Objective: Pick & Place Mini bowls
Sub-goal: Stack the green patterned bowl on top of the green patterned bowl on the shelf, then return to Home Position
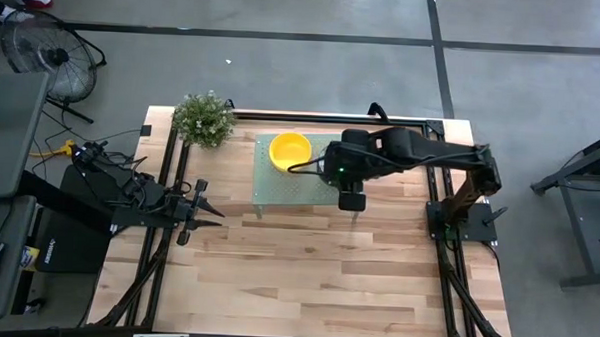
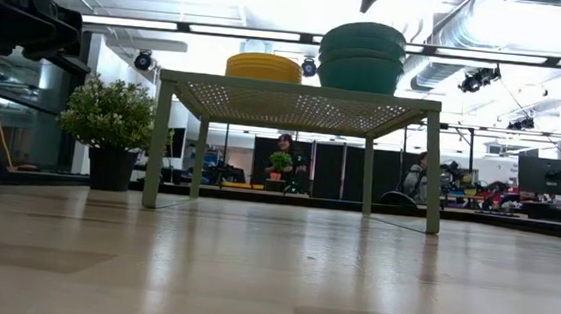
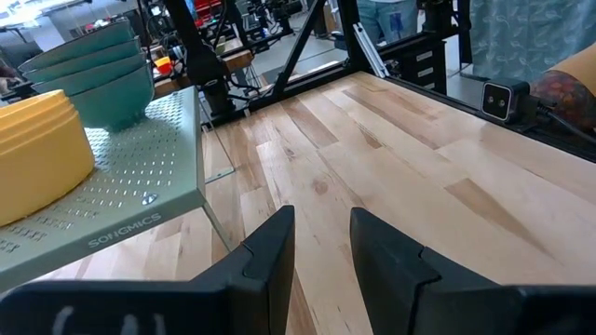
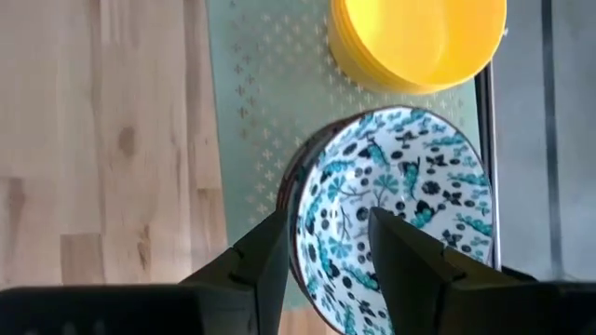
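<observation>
Two stacks of mini bowls stand side by side on the pale green perforated stand [image 1: 299, 187].

The yellow stack [image 1: 291, 150] is plain bright yellow, nested upright, openings up. From the low view it [image 2: 263, 67] shows as a squat ribbed pile of rims; the exact count cannot be read.

The patterned stack [image 4: 391, 214] is white inside with a dense dark blue-green pattern, teal on the outer wall [image 2: 362, 55]. It is nested upright and stands taller than the yellow pile; three rims are visible in the left wrist view [image 3: 88, 74]. The two stacks sit just beside each other, apparently not touching.
</observation>
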